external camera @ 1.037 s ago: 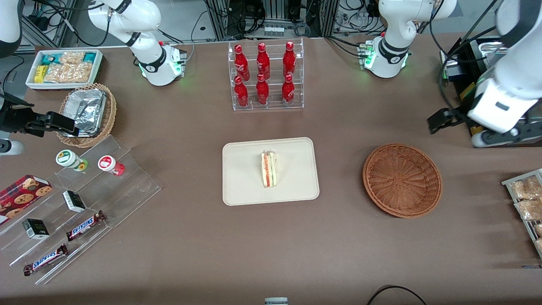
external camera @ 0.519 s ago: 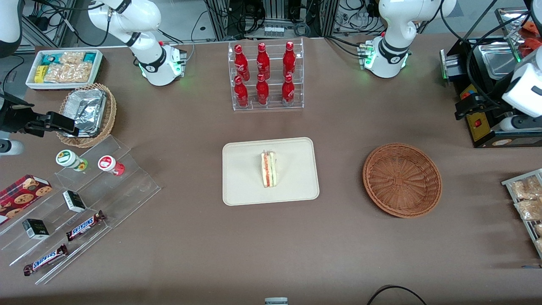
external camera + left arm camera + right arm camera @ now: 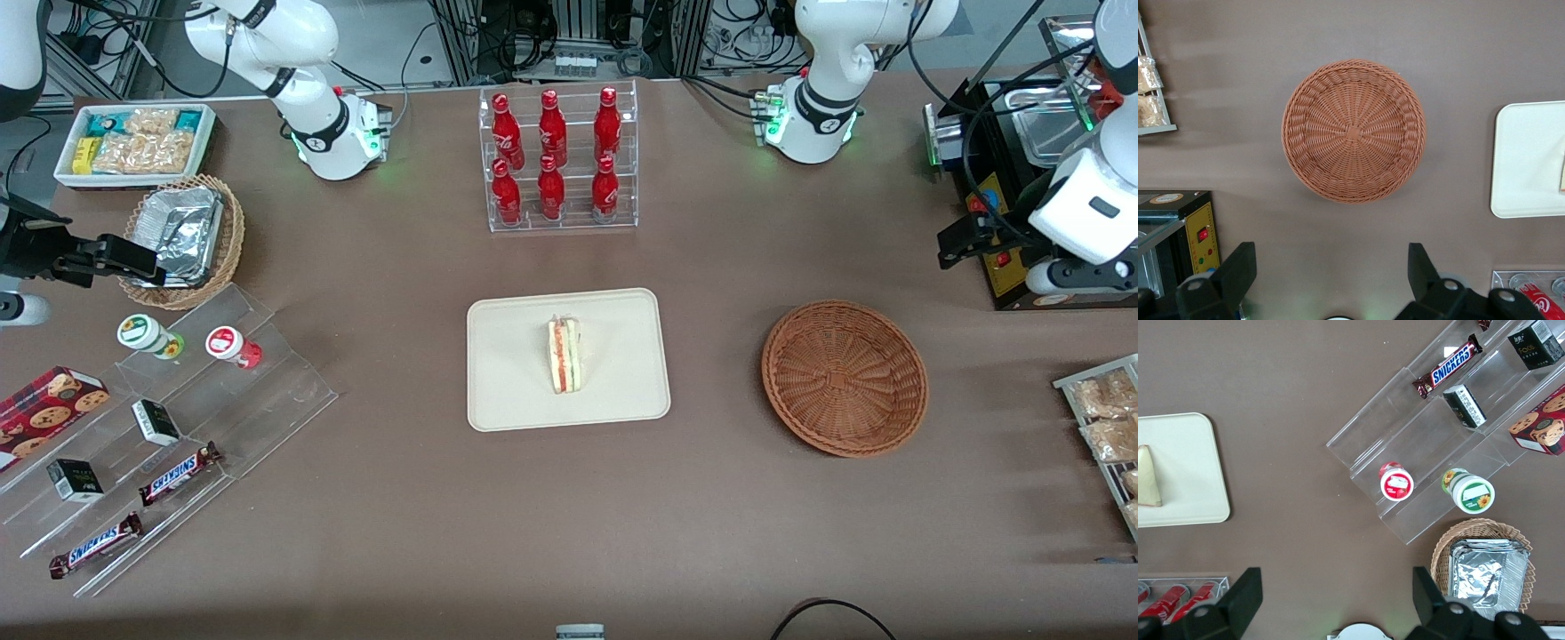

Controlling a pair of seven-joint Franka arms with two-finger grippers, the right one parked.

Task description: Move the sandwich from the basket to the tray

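On the tray point(image 3: 613, 391) in the middle of the counter point(image 3: 569, 516) lies the sandwich point(image 3: 564, 356), same as before. The gripper point(image 3: 1331, 280) has moved a little closer to the basket point(image 3: 845, 378), jaws spread wide, holding nothing. Two bars point(image 3: 178, 472) read "SNICKERS".

Tool point(image 3: 1328, 280) back nearer the basket point(image 3: 845, 378)
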